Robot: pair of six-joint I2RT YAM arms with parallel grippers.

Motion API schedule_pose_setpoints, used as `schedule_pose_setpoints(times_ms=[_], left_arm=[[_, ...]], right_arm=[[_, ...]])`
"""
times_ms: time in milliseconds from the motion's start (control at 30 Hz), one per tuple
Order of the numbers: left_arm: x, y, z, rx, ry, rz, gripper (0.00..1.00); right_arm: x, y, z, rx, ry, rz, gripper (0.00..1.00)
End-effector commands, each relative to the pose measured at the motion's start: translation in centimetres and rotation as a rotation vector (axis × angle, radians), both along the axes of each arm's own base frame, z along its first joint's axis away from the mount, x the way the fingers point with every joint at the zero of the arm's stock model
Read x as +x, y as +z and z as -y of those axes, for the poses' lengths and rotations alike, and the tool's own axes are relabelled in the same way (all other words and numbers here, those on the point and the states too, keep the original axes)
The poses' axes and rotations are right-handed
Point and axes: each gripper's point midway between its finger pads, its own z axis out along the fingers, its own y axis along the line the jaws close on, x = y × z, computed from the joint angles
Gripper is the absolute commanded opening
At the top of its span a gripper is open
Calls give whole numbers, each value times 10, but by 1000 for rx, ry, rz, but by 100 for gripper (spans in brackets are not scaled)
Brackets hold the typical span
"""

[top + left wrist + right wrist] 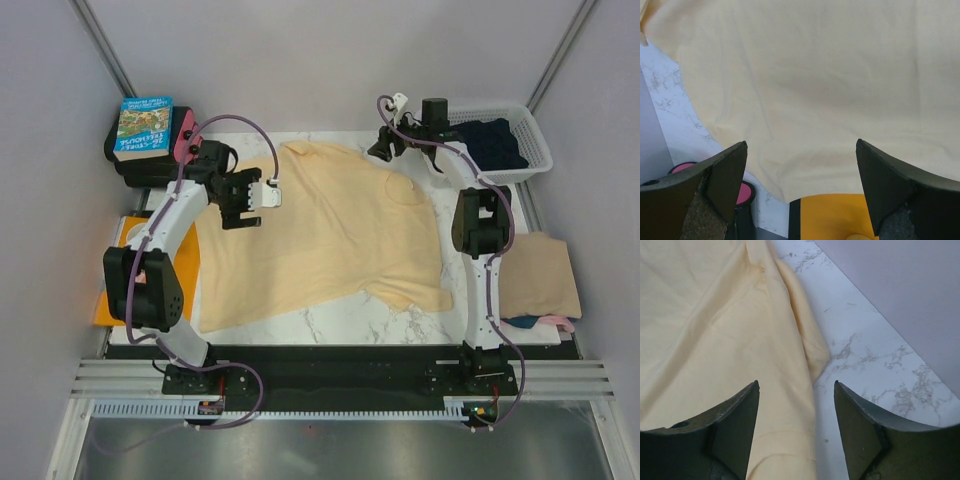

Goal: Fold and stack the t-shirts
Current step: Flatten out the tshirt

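A large pale yellow t-shirt lies spread flat on the marble table. My left gripper hangs over its left edge, open and holding nothing. In the left wrist view the gripper frames the yellow cloth and a corner of the orange sheet. My right gripper is over the shirt's far right edge, also open. From the right wrist, that gripper straddles a folded cloth edge and bare marble. A tan folded t-shirt rests at the right, with pink and dark cloth beneath it.
A white basket at the back right holds a dark navy t-shirt. A boxed game on a black case with pink parts stands at the back left. The orange sheet lies at the left edge. Grey walls close in both sides.
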Motion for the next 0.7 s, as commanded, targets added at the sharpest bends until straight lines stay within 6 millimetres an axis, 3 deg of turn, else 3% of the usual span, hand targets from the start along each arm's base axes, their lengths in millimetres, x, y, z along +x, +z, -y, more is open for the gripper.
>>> schedule_pose_setpoints(times_ms=[0,200,600,667], left_arm=[[-1,15,-6,15,77,51,96],[-6,27,-5,25,142,68,96],[-17,33,1,27,175,79,94],[-18,33,0,30,183,81,94]], right_arm=[[12,-1,-35,112,-17,22,68],[17,-47,-44,93,-99,-41,66],[50,-69,-32,142,-274,-47,65],[58,-61,-33,163,-281,-32,64]])
